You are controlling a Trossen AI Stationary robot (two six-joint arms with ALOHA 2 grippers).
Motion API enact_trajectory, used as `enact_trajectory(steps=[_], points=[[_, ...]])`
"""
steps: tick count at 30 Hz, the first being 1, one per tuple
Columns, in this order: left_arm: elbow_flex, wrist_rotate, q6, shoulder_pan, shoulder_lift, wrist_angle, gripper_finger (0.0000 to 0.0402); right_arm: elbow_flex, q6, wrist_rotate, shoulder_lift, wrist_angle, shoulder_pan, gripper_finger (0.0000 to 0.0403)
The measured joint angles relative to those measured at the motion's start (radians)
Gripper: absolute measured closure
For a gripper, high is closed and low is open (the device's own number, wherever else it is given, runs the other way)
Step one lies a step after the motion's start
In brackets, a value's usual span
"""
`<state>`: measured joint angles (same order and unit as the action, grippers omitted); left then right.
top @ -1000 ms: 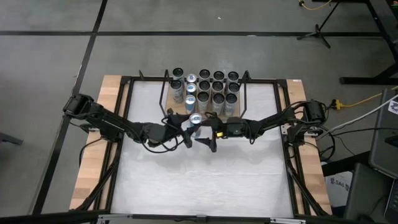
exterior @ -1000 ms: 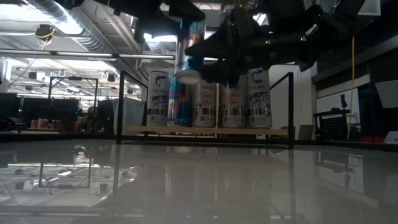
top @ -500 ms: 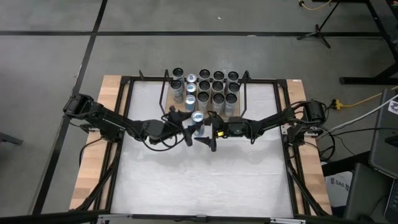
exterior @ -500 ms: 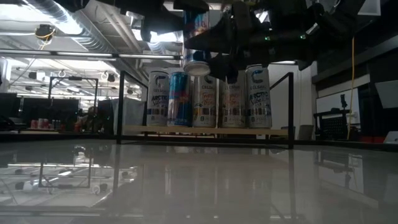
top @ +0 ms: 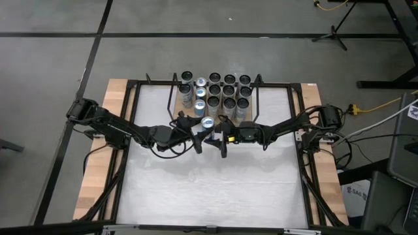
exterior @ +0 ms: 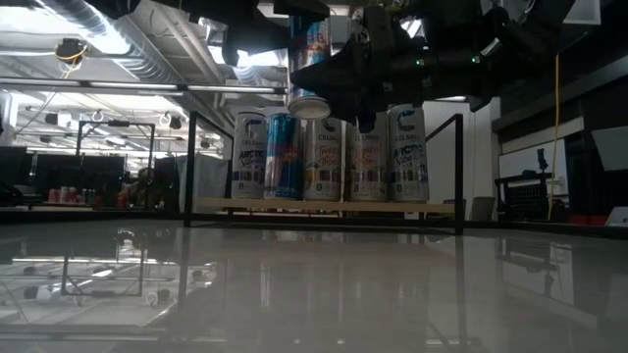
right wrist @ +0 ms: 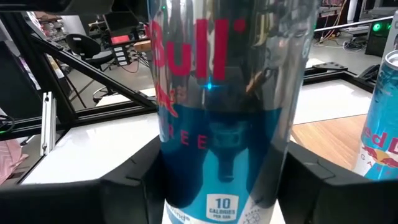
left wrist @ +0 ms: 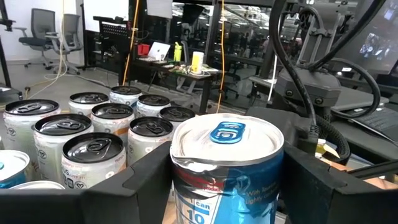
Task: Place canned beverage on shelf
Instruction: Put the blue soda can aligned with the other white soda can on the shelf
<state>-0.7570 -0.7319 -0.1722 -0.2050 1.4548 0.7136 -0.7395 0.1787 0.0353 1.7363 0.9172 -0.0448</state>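
Gripping tall blue-and-silver can [top: 208, 123] from both sides: left gripper [top: 198, 136], right gripper [top: 217, 139], raised just before light-brown wooden shelf [exterior: 324, 206].

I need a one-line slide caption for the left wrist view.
Left gripper holds a blue can beside rows of cans.

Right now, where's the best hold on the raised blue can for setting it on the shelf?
Grip the blue can at mid-body, from its open sides. It hangs upright, its wall dented just below the lid; keep clear of the lid and of the cans crowding the shelf.
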Motion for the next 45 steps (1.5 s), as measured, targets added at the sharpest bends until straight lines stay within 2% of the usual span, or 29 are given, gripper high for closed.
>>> enact_trajectory(steps=[10,14,17,20,32,38,45], points=[[0.000,0.004,0.000,0.000,0.000,-0.001,0.0165,0.000,0.000,-0.001,0.000,0.000,0.000,0.0171],[0.000,0.047,0.022,0.005,0.000,-0.002,0.0164,0.000,-0.003,0.007,0.000,0.000,0.000,0.0178],[0.000,0.119,0.068,0.008,0.000,-0.007,0.0154,0.000,-0.008,0.006,0.000,0.000,-0.001,0.0176],[0.000,0.173,0.050,0.012,0.000,-0.007,0.0142,0.000,-0.006,-0.014,0.000,-0.001,-0.003,0.0176],[0.000,0.170,0.100,0.012,0.000,-0.014,0.0117,0.000,-0.007,-0.006,0.000,-0.003,-0.002,0.0178],[0.000,0.156,0.096,0.011,0.000,-0.014,0.0076,0.000,-0.003,-0.001,0.000,-0.013,-0.001,0.0178],[-0.002,0.127,0.098,0.011,0.000,-0.014,0.0031,0.000,-0.001,0.003,0.001,-0.122,0.000,0.0179]])
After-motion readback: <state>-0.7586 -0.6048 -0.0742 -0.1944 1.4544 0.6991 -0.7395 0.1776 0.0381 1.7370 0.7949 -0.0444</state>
